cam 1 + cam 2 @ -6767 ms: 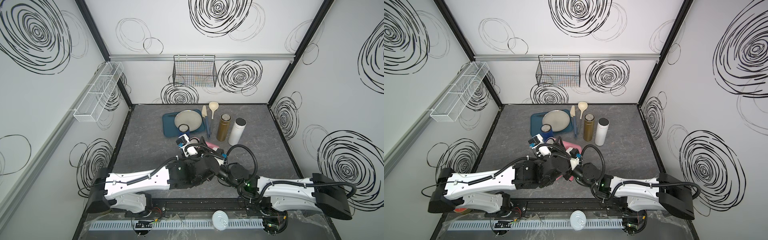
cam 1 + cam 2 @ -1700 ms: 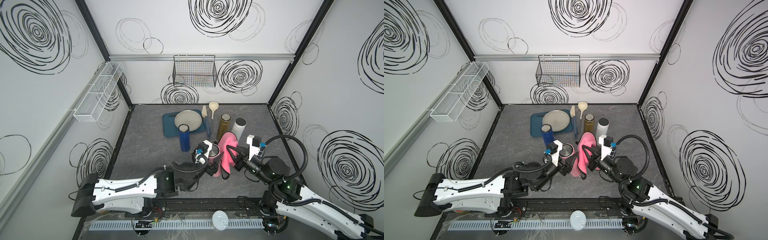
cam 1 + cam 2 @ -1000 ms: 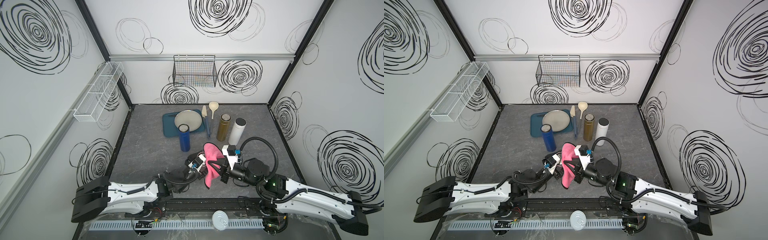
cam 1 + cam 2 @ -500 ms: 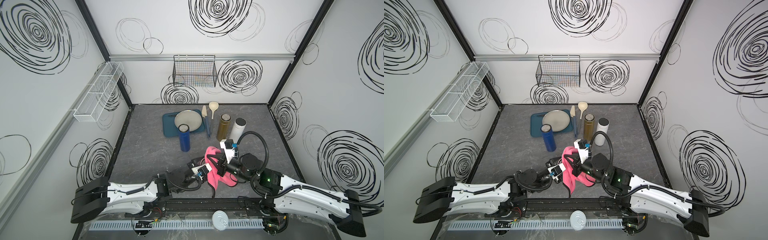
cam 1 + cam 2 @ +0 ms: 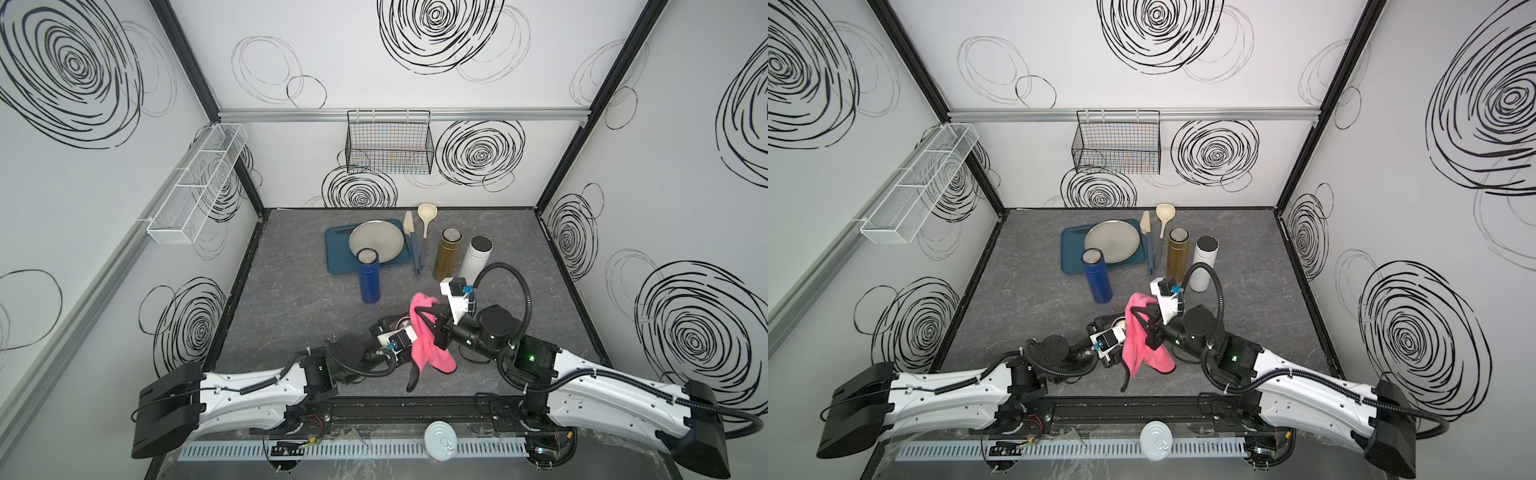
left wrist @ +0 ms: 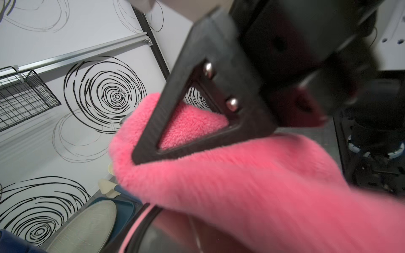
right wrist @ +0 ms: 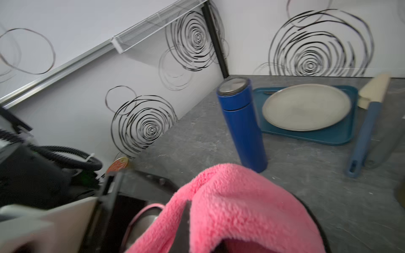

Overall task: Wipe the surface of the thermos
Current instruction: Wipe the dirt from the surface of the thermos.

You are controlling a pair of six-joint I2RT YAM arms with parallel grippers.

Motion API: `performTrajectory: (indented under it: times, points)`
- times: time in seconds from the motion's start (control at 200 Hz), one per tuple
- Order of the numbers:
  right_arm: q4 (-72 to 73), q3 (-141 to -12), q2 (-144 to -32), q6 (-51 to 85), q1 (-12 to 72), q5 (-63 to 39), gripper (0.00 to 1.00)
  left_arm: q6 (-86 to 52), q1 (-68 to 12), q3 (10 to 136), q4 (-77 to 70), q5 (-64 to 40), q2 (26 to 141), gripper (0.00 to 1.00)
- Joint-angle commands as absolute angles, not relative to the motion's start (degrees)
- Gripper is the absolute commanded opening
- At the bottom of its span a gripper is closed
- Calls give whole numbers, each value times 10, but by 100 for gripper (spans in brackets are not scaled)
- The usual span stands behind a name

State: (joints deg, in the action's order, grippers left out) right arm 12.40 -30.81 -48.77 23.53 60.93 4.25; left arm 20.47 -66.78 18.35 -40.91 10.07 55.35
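Four thermoses in all. Three stand on the tabletop: one blue thermos, one gold thermos and one white thermos. The fourth, one pink thermos, shows only in part behind the cloth.

There is one pink cloth and one teal tray, which carries one round grey plate.

There are two long-handled utensils: one spatula and one ladle.

Two wire baskets hang on the walls: one black wire basket and one white wire basket.

There are two robot arms: one left arm and one right arm.

One round tin lid with a pull tab completes the count.
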Motion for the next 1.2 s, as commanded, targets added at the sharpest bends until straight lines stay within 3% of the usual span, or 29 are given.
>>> performTrajectory:
  times: [0.0, 0.17, 0.38, 0.53, 0.695, 0.971, 1.196]
  points:
    - [96, -296, -490, 218, 627, -14, 0, 205, -671, 216, -537, 82, 524, 0]
    - [117, -307, -517, 162, 735, 8, 0, 197, -661, 224, -526, 90, 530, 0]
    - [94, -294, -485, 205, 711, 141, 0, 199, -656, 225, -503, 74, 521, 0]
    - [98, -276, -399, 217, 644, 78, 0, 189, -635, 217, -497, 49, 509, 0]
    - [119, -283, -359, 173, 670, -24, 0, 174, -610, 213, -502, 8, 511, 0]
    - [127, -328, -474, 161, 725, -26, 0, 189, -609, 223, -478, -35, 516, 0]
    - [105, -343, -468, 182, 714, 28, 0, 226, -621, 223, -457, -85, 517, 0]
